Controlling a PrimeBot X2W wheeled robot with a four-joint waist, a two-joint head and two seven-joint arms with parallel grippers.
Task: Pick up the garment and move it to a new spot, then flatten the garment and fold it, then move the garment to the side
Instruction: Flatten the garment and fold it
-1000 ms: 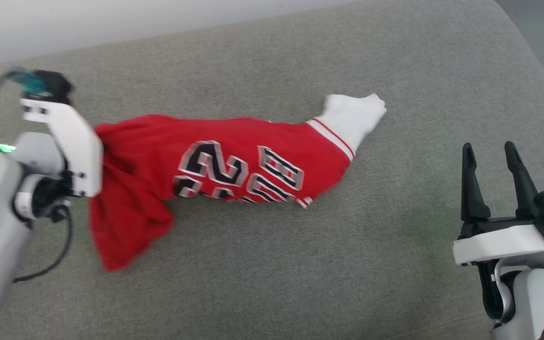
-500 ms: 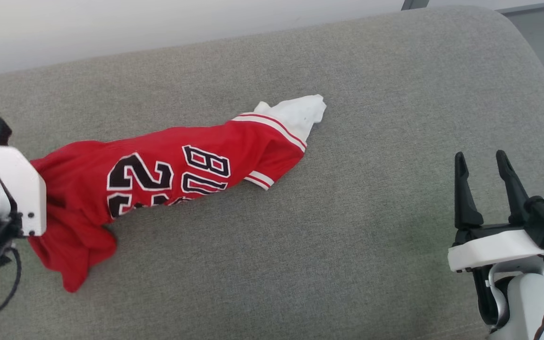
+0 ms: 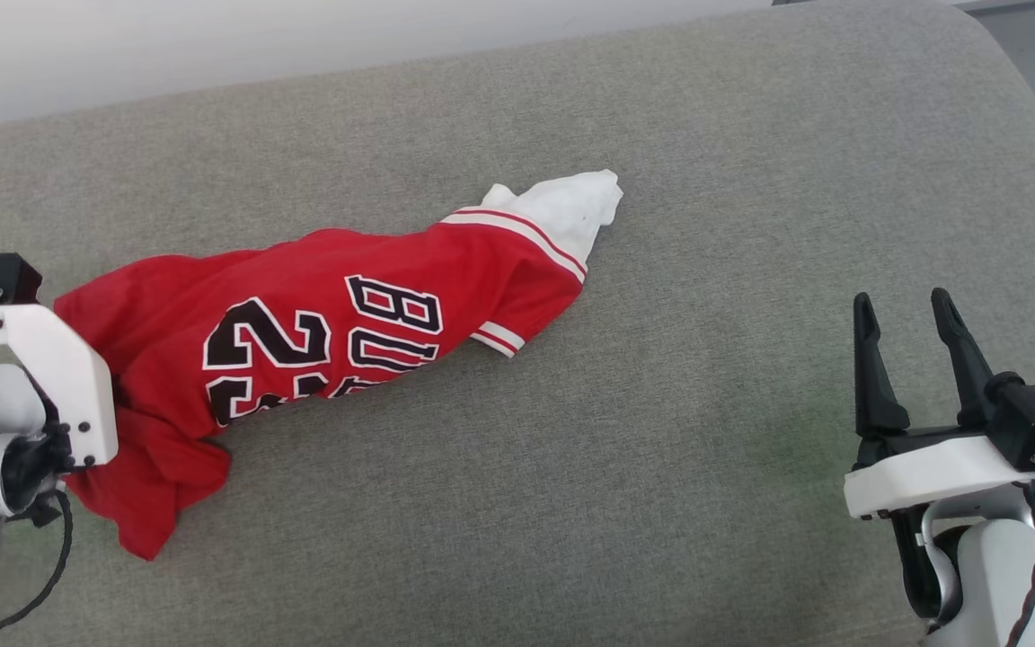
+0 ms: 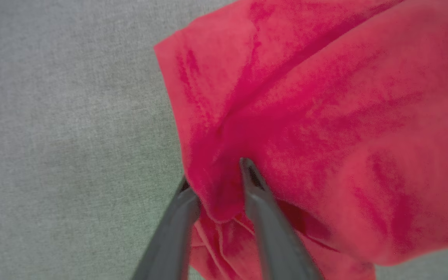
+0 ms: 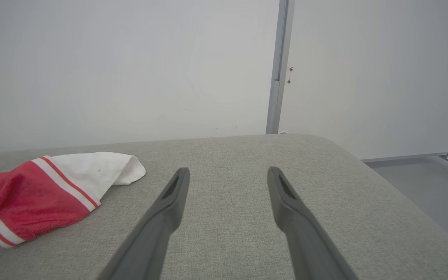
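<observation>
The garment [image 3: 329, 332], a red jersey with black lettering and the number 23, lies stretched across the grey cushion, its white sleeve [image 3: 571, 202] at the far end. Its red hem end is bunched at my left wrist mount [image 3: 59, 377]. In the left wrist view my left gripper [image 4: 215, 173] has its fingers parted, and a fold of the garment [image 4: 325, 116] still sags between them. My right gripper [image 3: 900, 299] stands open and empty at the lower right, well apart from the cloth. In the right wrist view the right gripper [image 5: 228, 171] points at bare cushion, with the garment [image 5: 33, 194] to its left.
The grey upholstered cushion [image 3: 661, 467] has a rounded far right corner, with floor [image 5: 422, 182] beyond it. A pale wall and a metal post [image 5: 280, 66] stand behind the cushion. Bare cushion lies between the garment and my right gripper.
My left arm dragged the garment leftward across the cushion, then its fingers parted. The cloth has sagged and settled at the hem end. The right gripper stayed open and still.
</observation>
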